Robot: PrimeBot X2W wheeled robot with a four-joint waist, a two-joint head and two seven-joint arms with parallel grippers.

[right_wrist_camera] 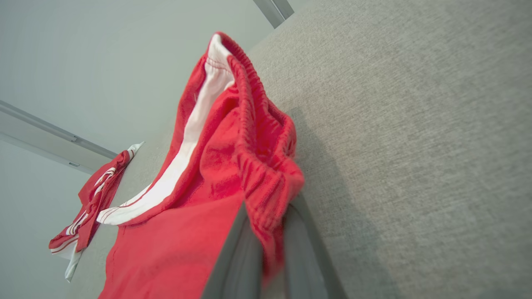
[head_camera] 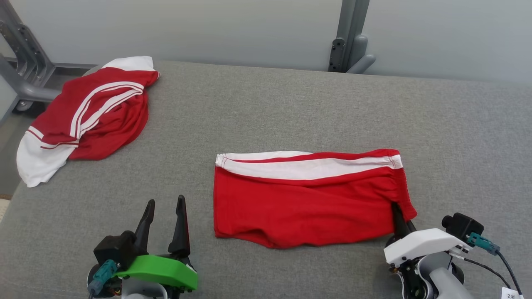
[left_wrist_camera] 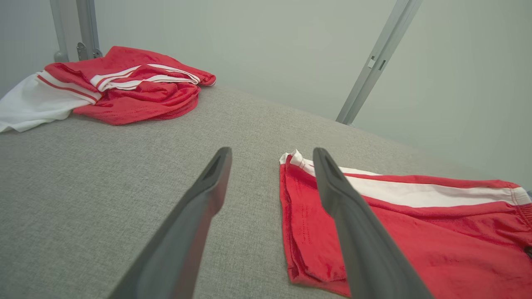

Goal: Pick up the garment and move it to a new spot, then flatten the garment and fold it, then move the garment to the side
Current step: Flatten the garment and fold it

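Green-shelled at the wrist, your left gripper (head_camera: 165,200) sits at the near left of the grey fabric table (head_camera: 291,104), its dark fingers spread wide and free. At the near right, your right gripper (head_camera: 399,216) is pinched tight on the elastic waistband corner of the garment (head_camera: 303,203). That red garment, folded and white-striped, lies flat at the table's middle. Far left, a second red-and-white garment (head_camera: 91,112) lies crumpled at the table's edge.

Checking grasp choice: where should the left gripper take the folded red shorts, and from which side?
Probably the folded red shorts' near-left corner, from the left: layered edges lie there, nearest the open left gripper, opposite the waistband end the right gripper pinches.
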